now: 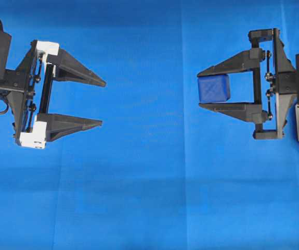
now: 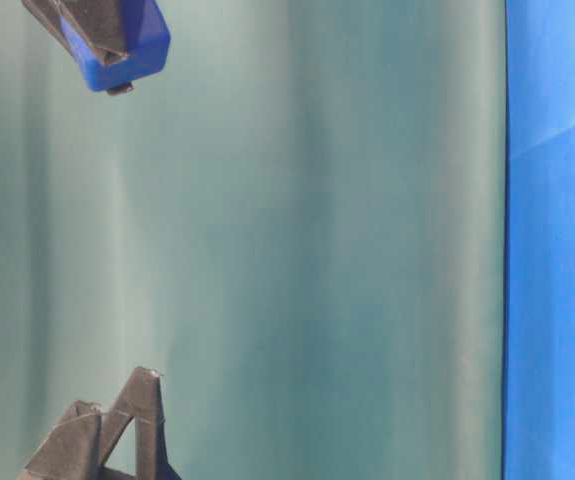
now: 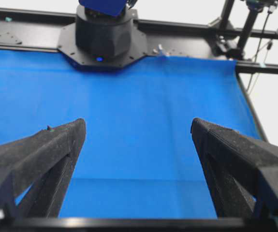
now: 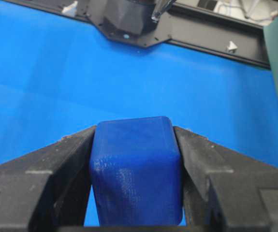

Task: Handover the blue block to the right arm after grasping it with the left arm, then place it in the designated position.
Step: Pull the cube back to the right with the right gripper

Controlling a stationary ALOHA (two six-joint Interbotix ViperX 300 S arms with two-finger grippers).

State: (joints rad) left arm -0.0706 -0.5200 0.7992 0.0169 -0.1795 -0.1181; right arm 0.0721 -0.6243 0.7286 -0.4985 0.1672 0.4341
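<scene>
- Blue cloth covers the desk [image 1: 149, 198] from edge to edge, and no marked spot for the block shows on it in any view, so the drop could land in the wrong place if the target lies outside these pictures.
- The blue block [image 1: 213, 88] sits clamped between the fingers of the right claw [image 1: 205, 88], raised off the cloth; the table-level view shows it in mid-air.
- The hold is near the fingertips, with part of the block jutting past them. A jolt or a quick wrist turn could, I judge, twist the block loose and send it tumbling.
- The block's rounded edges give the pads little to bite on, so it could rotate within the grip and land skewed.
- Opening too high would probably let the cube bounce or roll away.
- The left claw [image 1: 102, 102] stands wide open and empty, well apart from the right one. It is no obstacle unless the placing path swings towards it.
</scene>
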